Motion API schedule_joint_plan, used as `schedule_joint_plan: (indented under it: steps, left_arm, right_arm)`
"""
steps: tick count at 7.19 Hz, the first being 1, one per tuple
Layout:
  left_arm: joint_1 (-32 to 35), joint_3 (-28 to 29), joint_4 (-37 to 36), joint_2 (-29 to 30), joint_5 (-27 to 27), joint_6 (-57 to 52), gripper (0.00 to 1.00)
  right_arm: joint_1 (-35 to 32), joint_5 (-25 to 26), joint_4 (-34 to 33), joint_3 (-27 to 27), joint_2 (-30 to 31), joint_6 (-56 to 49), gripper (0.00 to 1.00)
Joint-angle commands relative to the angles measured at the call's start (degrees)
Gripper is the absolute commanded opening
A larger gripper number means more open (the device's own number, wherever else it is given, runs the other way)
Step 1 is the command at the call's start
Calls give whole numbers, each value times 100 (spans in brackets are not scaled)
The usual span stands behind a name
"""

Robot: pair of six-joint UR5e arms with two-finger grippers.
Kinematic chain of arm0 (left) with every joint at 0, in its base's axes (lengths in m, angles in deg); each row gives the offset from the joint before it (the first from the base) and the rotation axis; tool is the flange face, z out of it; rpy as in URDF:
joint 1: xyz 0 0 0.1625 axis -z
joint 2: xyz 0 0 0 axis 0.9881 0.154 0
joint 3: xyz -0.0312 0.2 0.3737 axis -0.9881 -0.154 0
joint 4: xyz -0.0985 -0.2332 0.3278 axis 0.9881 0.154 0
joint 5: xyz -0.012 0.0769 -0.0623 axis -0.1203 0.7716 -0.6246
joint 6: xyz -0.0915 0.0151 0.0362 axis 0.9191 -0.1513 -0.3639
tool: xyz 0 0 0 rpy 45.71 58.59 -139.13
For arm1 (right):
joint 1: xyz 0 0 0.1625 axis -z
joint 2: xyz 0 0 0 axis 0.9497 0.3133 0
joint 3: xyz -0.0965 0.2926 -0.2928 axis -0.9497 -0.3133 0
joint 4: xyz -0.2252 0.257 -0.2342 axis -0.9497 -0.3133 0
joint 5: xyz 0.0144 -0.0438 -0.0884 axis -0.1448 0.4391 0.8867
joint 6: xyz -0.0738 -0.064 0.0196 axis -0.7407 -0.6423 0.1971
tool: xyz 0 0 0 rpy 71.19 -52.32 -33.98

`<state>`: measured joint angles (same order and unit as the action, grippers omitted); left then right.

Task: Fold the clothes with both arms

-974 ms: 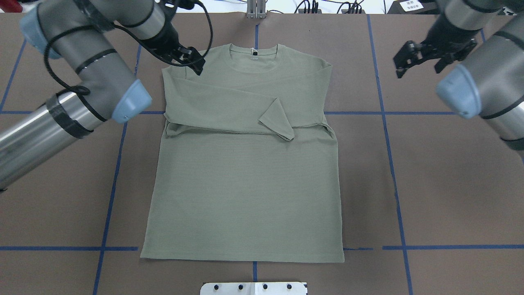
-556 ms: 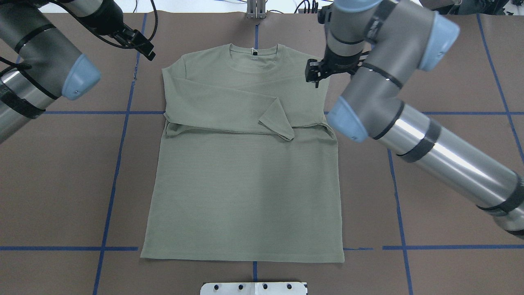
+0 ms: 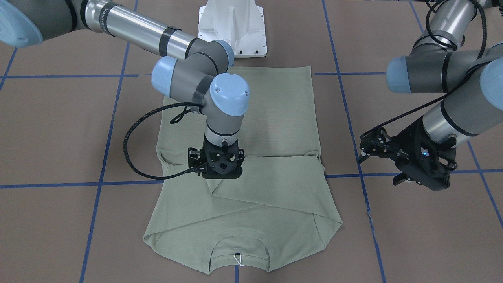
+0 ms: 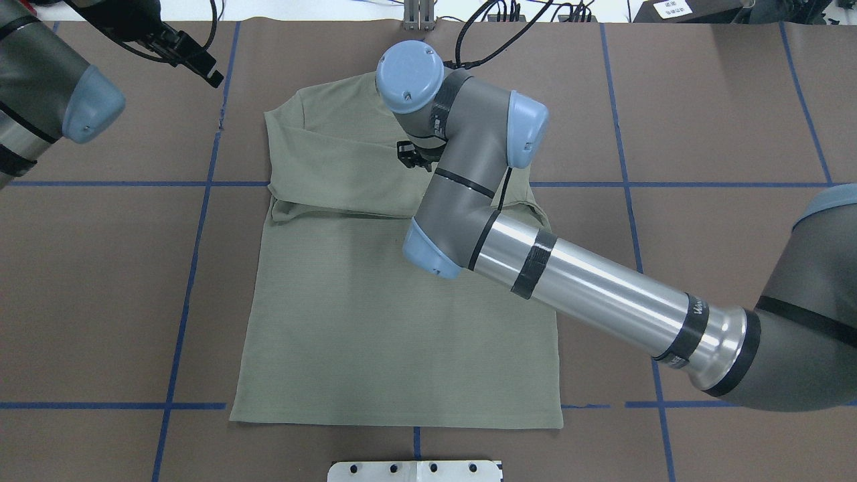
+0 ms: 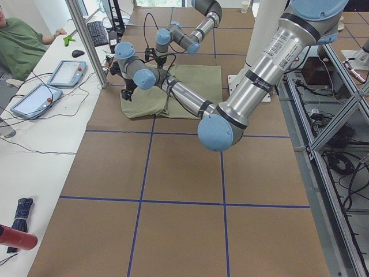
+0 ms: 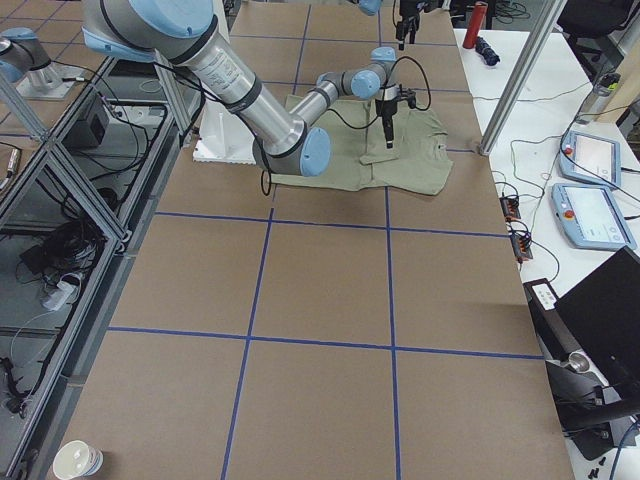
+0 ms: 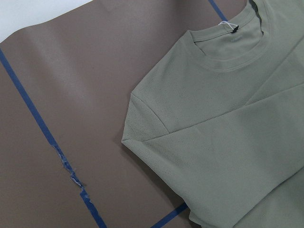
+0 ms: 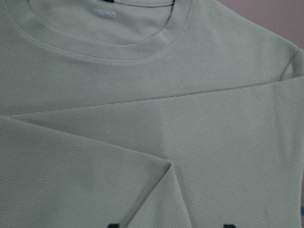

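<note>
The sage-green shirt (image 4: 375,335) lies flat on the brown table, collar (image 3: 239,239) away from the robot, both sleeves folded across the chest. My right arm reaches over it. The right gripper (image 3: 221,175) points straight down at the crossed sleeves and also shows in the overhead view (image 4: 414,155). In the right wrist view its fingertips (image 8: 112,225) stand wide apart just above the cloth (image 8: 142,118), open and empty. My left gripper (image 3: 377,169) hangs off the shirt beside its shoulder (image 7: 142,118), over bare table (image 4: 211,75), open and empty.
The white pedestal base (image 3: 232,27) stands at the hem side. Blue tape lines (image 4: 187,281) grid the table. A metal post (image 4: 418,17) stands beyond the collar. An operator (image 5: 23,40) and tablets (image 5: 63,72) are at a side bench.
My right arm has swung in from the right, past the shirt's shoulder to mid-chest. My left gripper has pulled back from the other shoulder, off the shirt.
</note>
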<state>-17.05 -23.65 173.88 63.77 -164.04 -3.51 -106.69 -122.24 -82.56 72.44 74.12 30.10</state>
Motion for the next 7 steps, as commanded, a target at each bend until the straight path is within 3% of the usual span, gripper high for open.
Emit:
schedule_joint_plan:
  steps: [1,5,7]
  left_arm:
    - [7,-5,1,-8,-14,-6,100]
    - [7,-5,1,-8,-14,-6,100]
    - [-2,-22,1,-8,-14,3,100]
  right_arm:
    - [303,471,385,-410,-121,29,70]
    - [427,648,466,-517,-148,21,62]
    - [445,640,449,-535,-148,-75,35]
